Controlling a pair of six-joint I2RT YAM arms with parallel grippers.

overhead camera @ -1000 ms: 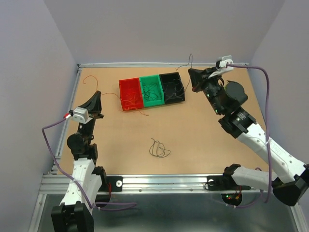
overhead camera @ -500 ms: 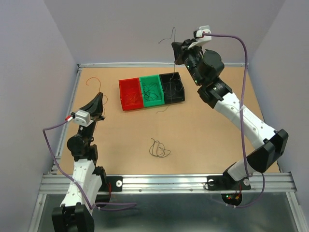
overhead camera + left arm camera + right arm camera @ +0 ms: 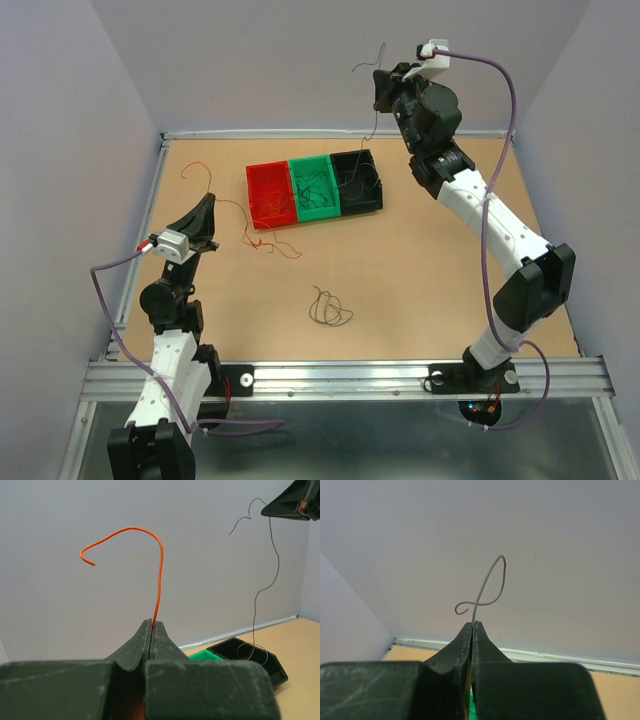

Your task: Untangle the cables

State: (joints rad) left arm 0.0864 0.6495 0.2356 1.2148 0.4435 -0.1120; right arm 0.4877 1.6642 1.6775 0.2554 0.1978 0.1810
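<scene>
1. Judging by the arms, midway through drawing single strands out, one wire pinched per arm, well apart.
2. Far left: left gripper (image 3: 151, 624) clenched on the orange wire (image 3: 160, 570), caught at the very tips, with the hooked free end curling above. Longer part trailing right over the table (image 3: 420, 270), ending near the red bin (image 3: 270, 197). Cannot tell whether caught on anything there.
3. Centre, far side: red bin, green bin (image 3: 315, 188) and black bin (image 3: 358, 180) in a touching row, each with fine wires inside. Nearer, alone on the table: a dark tangle (image 3: 328, 308), apart from both arms and not yet dealt with.
4. Right: right gripper (image 3: 472, 625) raised high over the far edge, clamped on the grey wire (image 3: 480, 602). Strand hanging down from the tips, lower end inside the black bin in the left wrist view.
5. Next, probably: lifting further until the grey end clears the bin. Calls for a slow, steady pull.
6. In the way: other wires in that bin, likely to snag and ride up, and the bin wall. Also a risk of so fine a strand slipping from the tips.
</scene>
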